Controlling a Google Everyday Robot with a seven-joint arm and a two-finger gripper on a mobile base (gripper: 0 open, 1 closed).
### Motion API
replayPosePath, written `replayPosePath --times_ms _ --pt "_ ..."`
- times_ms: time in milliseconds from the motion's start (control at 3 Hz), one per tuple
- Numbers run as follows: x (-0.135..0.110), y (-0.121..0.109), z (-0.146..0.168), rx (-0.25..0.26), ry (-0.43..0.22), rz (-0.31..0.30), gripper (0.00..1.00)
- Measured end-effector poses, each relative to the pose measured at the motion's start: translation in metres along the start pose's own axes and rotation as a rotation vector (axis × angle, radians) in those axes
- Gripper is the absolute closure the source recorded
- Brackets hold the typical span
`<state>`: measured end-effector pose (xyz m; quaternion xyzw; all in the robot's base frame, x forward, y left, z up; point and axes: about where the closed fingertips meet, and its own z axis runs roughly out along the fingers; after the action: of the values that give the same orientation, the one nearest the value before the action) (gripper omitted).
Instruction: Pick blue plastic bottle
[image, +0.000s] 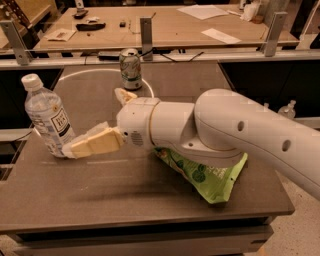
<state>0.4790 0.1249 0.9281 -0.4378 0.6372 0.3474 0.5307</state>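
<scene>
The blue plastic bottle (47, 117) stands upright at the table's left edge: clear, with a white cap and a pale label bearing a dark square. My gripper (93, 121) is open, on the white arm that reaches in from the right. Its near cream finger (95, 142) points left, and its tip is right at the bottle's lower right side. The far finger (123, 95) sits further back, apart from the bottle. The bottle is not between the fingers.
A green-white soda can (130, 69) stands at the back of the dark table (100, 200). A green snack bag (207, 175) lies under the arm at the right. A wooden bench with papers (200, 20) is behind the metal rail.
</scene>
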Motion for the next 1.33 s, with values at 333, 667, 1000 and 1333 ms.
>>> replayPosePath --times_ms 333,667,1000,1333 --pt "-0.005 -0.007 0.026 0.016 -0.027 -0.013 0.00" --pt "-0.009 -0.007 0.056 0.001 -0.060 -0.021 0.00" --pt "-0.013 0.000 0.084 -0.038 -0.092 -0.022 0.00" --pt "-0.020 0.012 0.113 -0.093 -0.127 -0.022 0.00"
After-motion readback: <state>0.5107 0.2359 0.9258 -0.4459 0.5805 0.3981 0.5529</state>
